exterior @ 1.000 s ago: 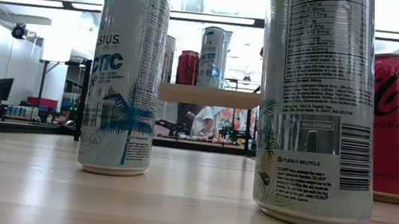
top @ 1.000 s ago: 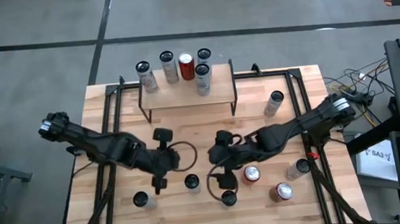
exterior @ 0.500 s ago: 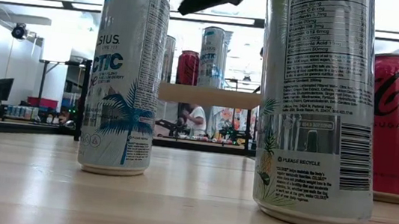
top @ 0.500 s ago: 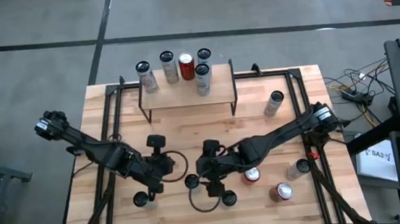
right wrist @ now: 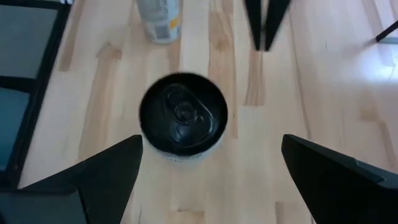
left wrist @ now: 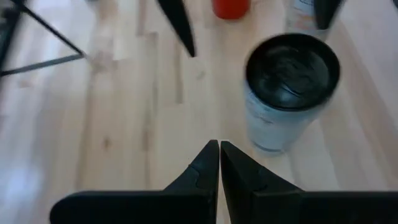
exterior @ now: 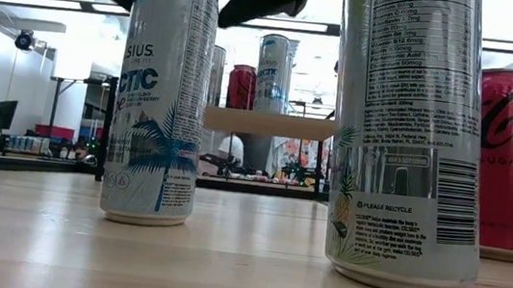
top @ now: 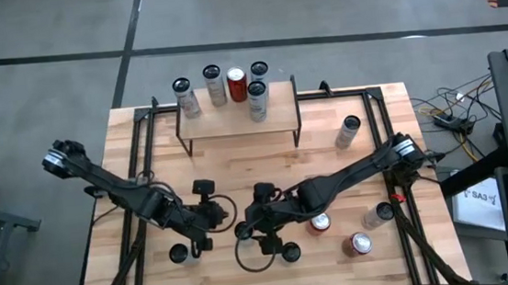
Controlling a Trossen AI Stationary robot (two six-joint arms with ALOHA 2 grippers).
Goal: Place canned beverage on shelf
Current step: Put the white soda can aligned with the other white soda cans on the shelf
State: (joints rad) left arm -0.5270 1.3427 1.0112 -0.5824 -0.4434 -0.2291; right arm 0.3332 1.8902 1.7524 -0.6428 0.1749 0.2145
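Light plank-topped wooden desk [top: 330, 168] with black metal framing carries everything.

Shelf [top: 236, 116], a small low riser with a pale rectangular wooden top board and thin black legs, stands at the far middle of the desk. Five cans stand upright on it: four silver, one red [top: 236, 85].

Right gripper [top: 245, 234] is low over the near middle of the desk, fingers spread wide, with a black-topped white beverage can [right wrist: 183, 118] standing upright between them; no contact visible. In the low view this is the white can with palm-tree print [exterior: 159, 97], dark gripper parts above its top.

Left gripper [top: 199, 232] sits just beside it on the left side, fingers [left wrist: 205, 171] pressed together, holding nothing. The same can shows just ahead of its fingertips in the left wrist view.

Other cans loose on the desk:
- black-topped can [top: 180, 254] near the left gripper
- black-topped can [top: 290, 252] at the near edge
- red can [top: 319, 222] beside the right arm
- red can [top: 361, 244] further right
- silver can [top: 377, 215] nearby
- silver can [top: 348, 131] on the right, near the shelf
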